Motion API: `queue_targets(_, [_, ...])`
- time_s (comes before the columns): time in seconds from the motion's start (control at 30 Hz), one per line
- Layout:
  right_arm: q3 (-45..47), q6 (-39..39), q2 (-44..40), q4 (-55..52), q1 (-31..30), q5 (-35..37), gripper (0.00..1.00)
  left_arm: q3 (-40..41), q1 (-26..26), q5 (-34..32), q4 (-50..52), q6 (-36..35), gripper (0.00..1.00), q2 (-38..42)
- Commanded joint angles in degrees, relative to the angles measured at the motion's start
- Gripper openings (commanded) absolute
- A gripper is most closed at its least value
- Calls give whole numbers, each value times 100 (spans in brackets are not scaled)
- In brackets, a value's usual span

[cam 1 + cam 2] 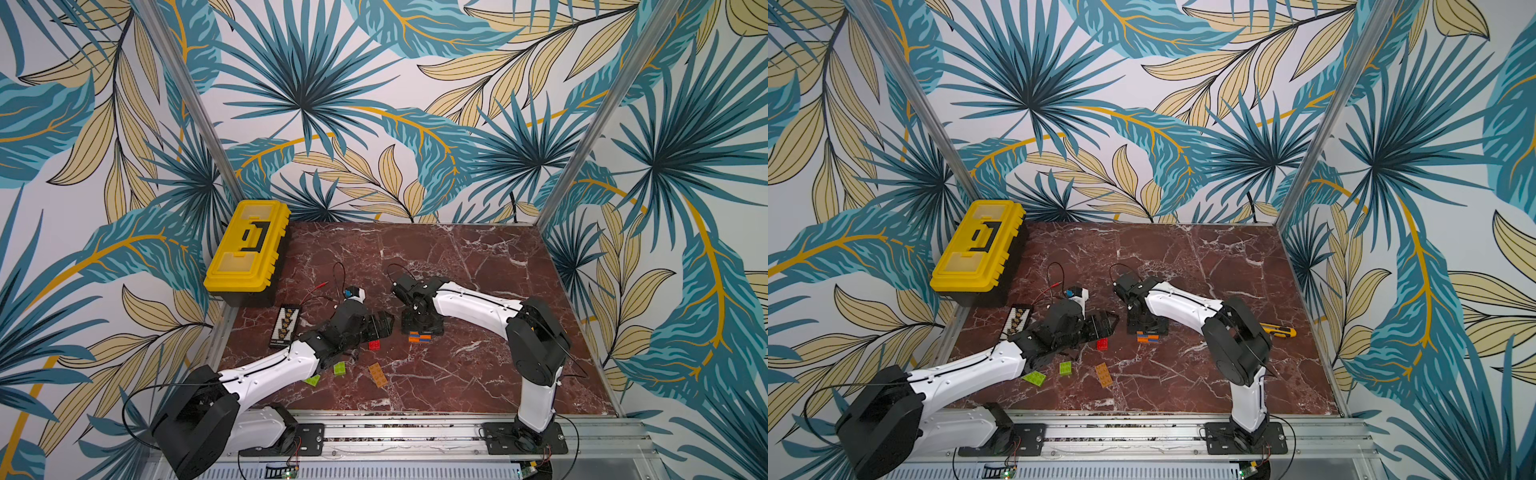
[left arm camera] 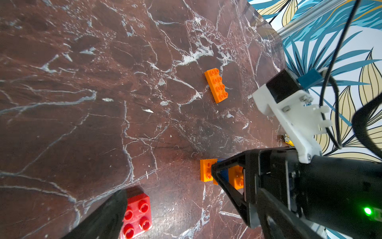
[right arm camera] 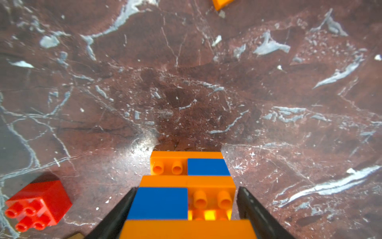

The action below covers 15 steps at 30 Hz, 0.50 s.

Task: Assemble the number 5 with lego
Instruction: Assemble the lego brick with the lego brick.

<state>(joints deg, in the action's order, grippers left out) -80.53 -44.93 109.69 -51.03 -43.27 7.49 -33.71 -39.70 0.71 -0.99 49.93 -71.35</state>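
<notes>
Orange-and-blue lego stack [image 3: 187, 181] cut off by the lower edge of the right wrist view; in a top view the right gripper [image 1: 422, 330] covers its far side. Lime green brick [image 1: 311, 379] partly behind the left arm [image 1: 270, 370]. Panel [image 1: 285, 326] markings too small to read.

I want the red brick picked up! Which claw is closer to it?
Left. The left claw hangs right by the red brick; the right claw straddles the orange-and-blue stack farther off.
</notes>
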Motion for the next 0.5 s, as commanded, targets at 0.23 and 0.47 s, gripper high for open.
queue_targets(0.23, [54,45,104,-120,9,29,70,-232,17,32,47,-24,100,7])
queue_targets(0.47, [237,-1,113,31,20,-59,68,-232,22,42,47,-21,100,7])
